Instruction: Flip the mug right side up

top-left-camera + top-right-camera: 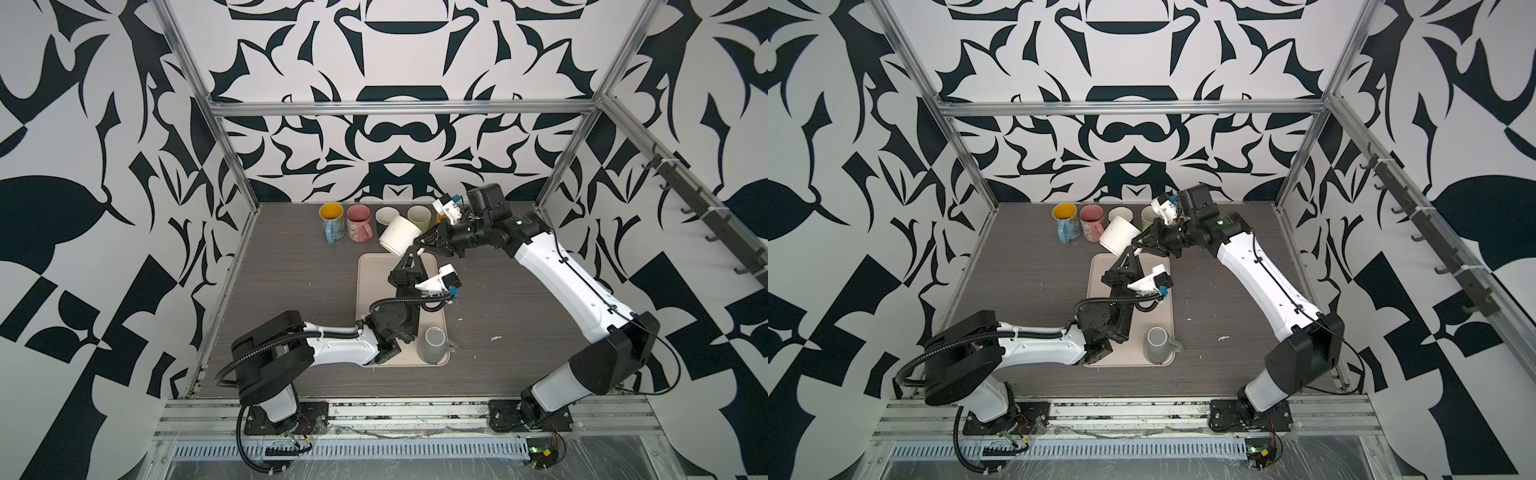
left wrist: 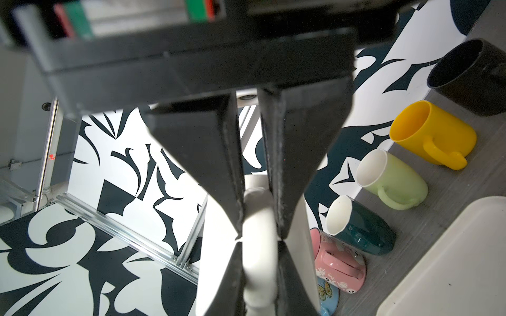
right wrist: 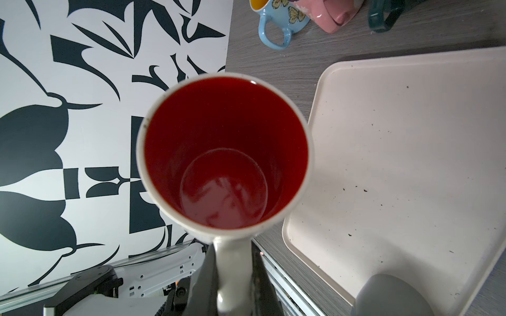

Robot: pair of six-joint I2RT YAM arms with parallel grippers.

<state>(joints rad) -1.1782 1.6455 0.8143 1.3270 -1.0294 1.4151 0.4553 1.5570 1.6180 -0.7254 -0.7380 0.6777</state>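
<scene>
Fingers (image 2: 205, 153) of left gripper (image 2: 258, 238) and right gripper (image 3: 234, 254) clenched on handle (image 2: 258, 213) of glossy white ceramic mug (image 1: 397, 237), red inside.
Hangs tilted above beige plastic tray's (image 1: 372, 291) far end; probably stiff, weighty, slick, breakable, so handle grip safest.

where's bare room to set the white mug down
Bare: the tray's far end by the white mug, the table left of the tray, and right of it up to the right arm. Crowded: the tray's near end with grey mug and left arm, and the mug row at the back wall.
</scene>
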